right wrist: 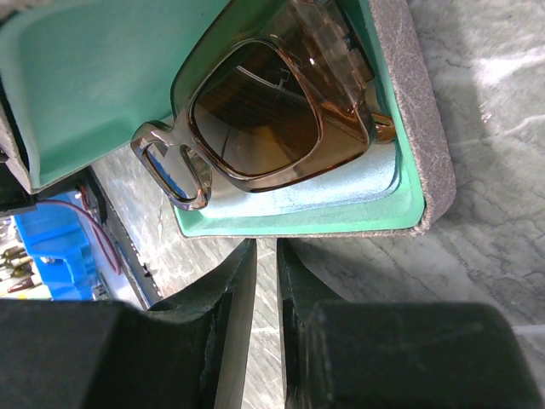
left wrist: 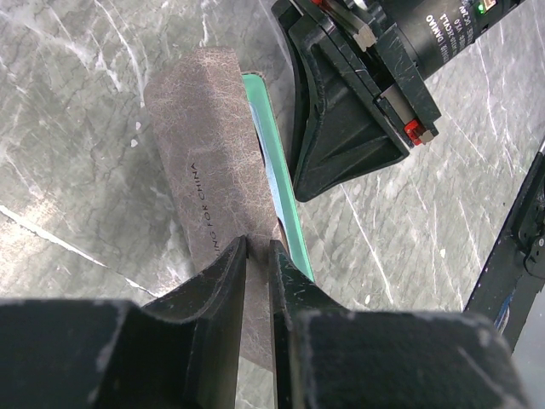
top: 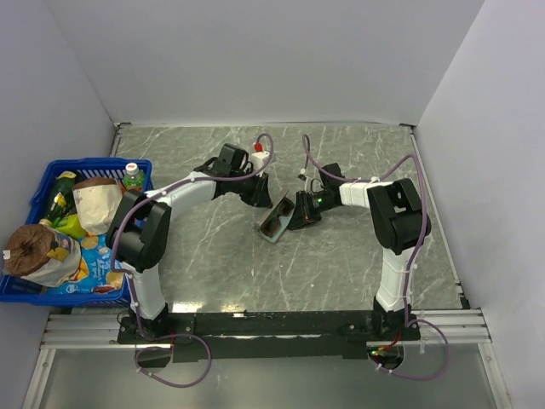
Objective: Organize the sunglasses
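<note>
From above, the open case [top: 274, 220] lies near the middle of the tabletop [top: 341, 273], a little closer to the far edge than to the near one. The sunglasses [top: 271, 227] show only as a dark reddish patch inside it. The left hand [top: 262, 199] reaches the case from the far left side and the right hand [top: 302, 213] meets it from the right, so the two hands flank it closely. A blue basket [top: 85, 164] full of packets and bottles sits at the left edge of the tabletop, well apart from the case.

In the left wrist view, the left hand's two fingers [left wrist: 230, 281] stand close together, resting against the grey-brown outer flap of the case. The flap stands tilted up from the tabletop, with its teal lining [left wrist: 277, 170] showing as a thin strip along its far side. The right hand's black body sits just beyond that lining.

In the right wrist view, the sunglasses rest inside the case on a light blue cloth [right wrist: 324, 192] that covers the teal floor. Their brown lens faces the camera, and one end of the frame pokes out past the case's open edge. The right hand's fingers [right wrist: 234, 281] hang just short of that edge with a narrow gap between them. Only tabletop shows in the gap, and the fingers hold nothing.
</note>
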{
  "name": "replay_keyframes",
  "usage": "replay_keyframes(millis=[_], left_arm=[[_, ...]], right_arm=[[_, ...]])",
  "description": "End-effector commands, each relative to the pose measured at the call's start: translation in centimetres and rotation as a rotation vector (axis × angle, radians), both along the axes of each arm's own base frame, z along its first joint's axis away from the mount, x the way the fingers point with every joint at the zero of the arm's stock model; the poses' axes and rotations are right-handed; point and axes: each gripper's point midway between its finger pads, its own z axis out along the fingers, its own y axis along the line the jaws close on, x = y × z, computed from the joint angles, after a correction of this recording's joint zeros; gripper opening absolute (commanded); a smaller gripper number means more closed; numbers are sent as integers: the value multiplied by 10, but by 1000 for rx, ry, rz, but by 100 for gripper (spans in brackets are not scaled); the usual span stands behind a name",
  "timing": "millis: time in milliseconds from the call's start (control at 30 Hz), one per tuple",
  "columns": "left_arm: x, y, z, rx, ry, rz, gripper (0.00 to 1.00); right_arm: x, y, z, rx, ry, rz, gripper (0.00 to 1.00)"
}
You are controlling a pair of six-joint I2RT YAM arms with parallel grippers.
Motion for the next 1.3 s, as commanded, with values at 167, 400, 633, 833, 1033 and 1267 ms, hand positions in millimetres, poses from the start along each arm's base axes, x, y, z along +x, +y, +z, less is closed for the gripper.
replay_keyframes(millis=[167, 400, 633, 833, 1033, 1267], left_arm=[[-13, -5, -17, 38, 29, -25, 20], [-16, -7, -20, 40, 35, -33, 20], [-18, -8, -23, 46, 38, -36, 19], [-20, -11, -26, 49, 42, -44, 18], [-22, -12, -29, 57, 46, -48, 18], [-23, -13, -30, 60, 46, -50, 18]], right_arm=[[15, -6, -12, -48, -45, -25, 23], [15, -6, -13, -50, -43, -26, 23], [16, -7, -13, -52, -49, -27, 23], [16, -6, -14, -51, -47, -24, 23], [16, -6, -14, -52, -46, -29, 23], [17, -6, -13, -51, -49, -28, 23]])
